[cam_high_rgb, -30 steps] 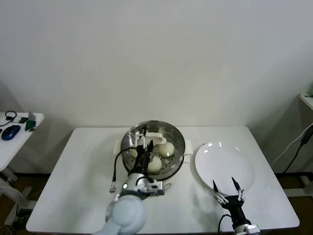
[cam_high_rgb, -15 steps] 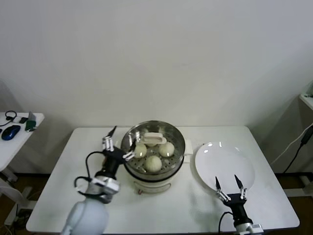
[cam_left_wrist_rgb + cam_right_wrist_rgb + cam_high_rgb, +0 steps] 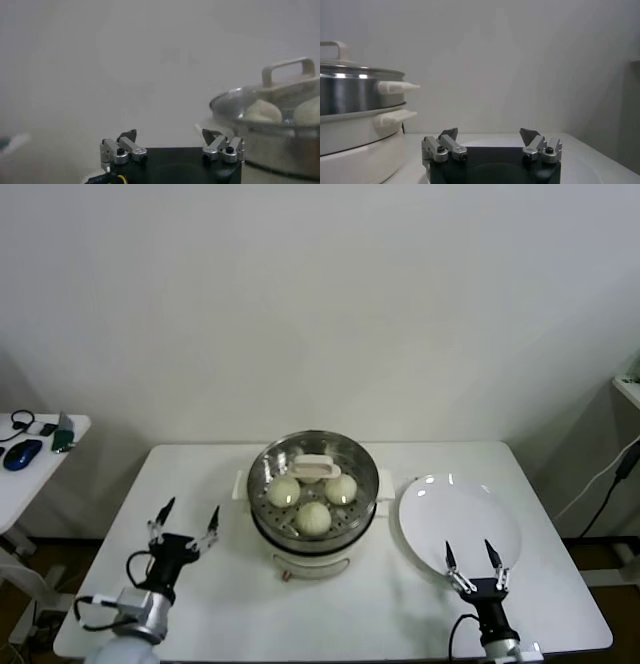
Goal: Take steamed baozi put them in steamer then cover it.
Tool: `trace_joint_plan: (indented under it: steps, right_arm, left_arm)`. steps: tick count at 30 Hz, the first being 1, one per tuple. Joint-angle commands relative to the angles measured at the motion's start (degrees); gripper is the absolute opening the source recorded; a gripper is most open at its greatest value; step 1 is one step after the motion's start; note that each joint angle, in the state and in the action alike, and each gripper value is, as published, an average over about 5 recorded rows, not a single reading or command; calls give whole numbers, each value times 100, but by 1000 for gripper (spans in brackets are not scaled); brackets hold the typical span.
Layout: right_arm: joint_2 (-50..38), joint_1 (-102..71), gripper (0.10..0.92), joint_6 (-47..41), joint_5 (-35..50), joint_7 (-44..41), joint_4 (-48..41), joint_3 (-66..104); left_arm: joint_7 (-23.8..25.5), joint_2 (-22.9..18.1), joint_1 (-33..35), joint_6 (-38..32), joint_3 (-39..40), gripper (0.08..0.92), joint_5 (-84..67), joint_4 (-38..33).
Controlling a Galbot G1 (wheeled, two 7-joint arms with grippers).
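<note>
Both pairs of jaws stand spread and hold nothing. You see the left gripper (image 3: pixel 185 520) at the lower left of the head view, over the table (image 3: pixel 200 474), well apart from the steamer (image 3: pixel 313 484). The right gripper (image 3: pixel 472 557) hangs at the lower right, at the near edge of the white plate (image 3: pixel 455 514).

The steamer sits in the middle of the frame, with three baozi (image 3: pixel 313 517) visible inside through the cover (image 3: pixel 313 471), which lies on its rim.

To my judgement the task looks finished. If you must lift the cover again, take it by the cream handle (image 3: pixel 313 468): the glass is probably heavy, slippery and fragile. The buns are likely soft, so press them gently.
</note>
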Motion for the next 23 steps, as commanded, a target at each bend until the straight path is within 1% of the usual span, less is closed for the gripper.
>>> trace_joint_plan:
  steps: [1, 23]
  right_arm:
    - [-3, -1, 823, 89, 148, -33, -71, 18]
    - [14, 13, 823, 112, 158, -20, -81, 43]
  left_arm:
    - [29, -242, 569, -1133, 57, 823, -660, 899]
    - [76, -269, 548, -1253, 218, 823, -556, 898]
